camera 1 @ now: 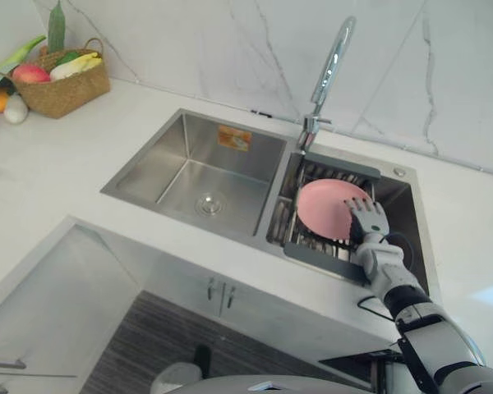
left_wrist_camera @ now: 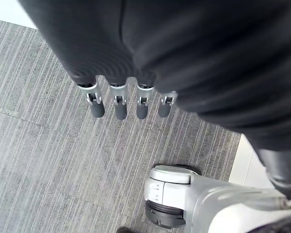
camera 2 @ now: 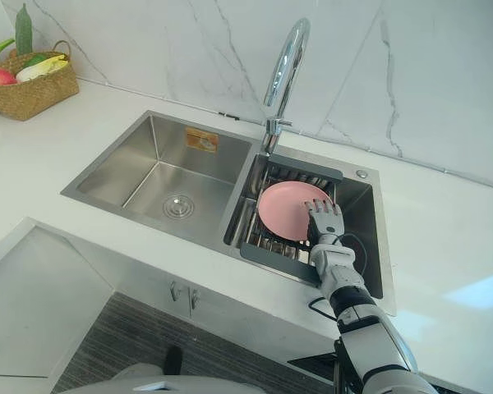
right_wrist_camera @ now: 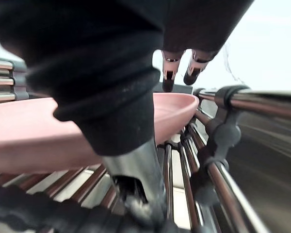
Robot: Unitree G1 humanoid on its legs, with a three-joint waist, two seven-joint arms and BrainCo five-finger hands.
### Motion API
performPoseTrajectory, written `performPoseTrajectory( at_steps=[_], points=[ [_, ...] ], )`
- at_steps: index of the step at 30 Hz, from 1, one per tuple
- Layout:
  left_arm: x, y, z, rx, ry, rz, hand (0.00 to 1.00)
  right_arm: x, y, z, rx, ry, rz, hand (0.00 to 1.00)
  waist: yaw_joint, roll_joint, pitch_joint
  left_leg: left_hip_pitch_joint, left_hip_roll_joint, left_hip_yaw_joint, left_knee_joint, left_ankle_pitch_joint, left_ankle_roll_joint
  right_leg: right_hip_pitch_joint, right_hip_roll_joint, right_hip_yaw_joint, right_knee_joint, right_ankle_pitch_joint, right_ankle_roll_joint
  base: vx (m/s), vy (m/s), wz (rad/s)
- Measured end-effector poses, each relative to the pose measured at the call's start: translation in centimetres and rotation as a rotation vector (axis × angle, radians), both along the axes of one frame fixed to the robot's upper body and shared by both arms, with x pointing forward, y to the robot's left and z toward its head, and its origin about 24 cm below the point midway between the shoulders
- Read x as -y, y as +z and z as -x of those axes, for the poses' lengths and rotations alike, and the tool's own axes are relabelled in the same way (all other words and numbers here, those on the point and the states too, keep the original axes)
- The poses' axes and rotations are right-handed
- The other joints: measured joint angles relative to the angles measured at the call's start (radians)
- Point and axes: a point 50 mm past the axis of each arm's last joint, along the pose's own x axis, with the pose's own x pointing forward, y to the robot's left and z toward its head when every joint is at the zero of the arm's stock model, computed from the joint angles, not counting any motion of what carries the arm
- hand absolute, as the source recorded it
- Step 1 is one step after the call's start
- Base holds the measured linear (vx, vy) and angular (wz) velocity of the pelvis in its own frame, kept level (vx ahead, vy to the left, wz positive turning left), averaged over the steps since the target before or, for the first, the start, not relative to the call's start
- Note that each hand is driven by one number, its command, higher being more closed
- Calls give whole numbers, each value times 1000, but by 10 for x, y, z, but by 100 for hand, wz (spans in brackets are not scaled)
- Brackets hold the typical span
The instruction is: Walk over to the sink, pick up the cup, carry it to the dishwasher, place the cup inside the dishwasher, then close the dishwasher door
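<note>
Since the pink plate point(camera 1: 329, 205) lies on the rack point(camera 1: 316, 251) in the sink point(camera 1: 148, 164), the open right hand point(camera 1: 368, 220), fingers point(right_wrist_camera: 169, 77) above its rim and thumb lower, should pinch firmly before lifting. The left hand point(left_wrist_camera: 119, 104) hangs open.

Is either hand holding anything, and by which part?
Nothing gripped: the right hand rests straight fingers on the edge of the round pink plate; the left hand hangs empty.

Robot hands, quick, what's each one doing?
Left hand: open, holding nothing.
Right hand: open, fingers straight over the pink plate.
</note>
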Motion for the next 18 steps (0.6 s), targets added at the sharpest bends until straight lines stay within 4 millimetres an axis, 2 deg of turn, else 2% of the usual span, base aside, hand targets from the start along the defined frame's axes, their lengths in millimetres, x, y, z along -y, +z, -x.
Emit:
performPoseTrajectory(
  at_steps=[18],
  points=[
    [-2, 0, -1, 15, -32, -17, 0, -2, 4, 4, 150, 47, -56, 0, -2, -3, 7, -1, 2, -6, 0, -1, -3, 1, 0, -7, 1, -7, 6, -9, -17, 1]
  ],
)
